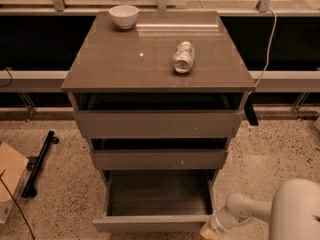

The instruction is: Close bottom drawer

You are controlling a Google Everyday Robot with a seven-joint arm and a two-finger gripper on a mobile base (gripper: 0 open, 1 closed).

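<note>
I saw a speckled terrazzo floor [270,154] in warm light, a pale rail [30,79] crossing a dark recess [35,44] behind, and a cardboard box [10,174] and black bar [37,164] lying at left. The gripper [212,228] sat low, right of centre.
</note>
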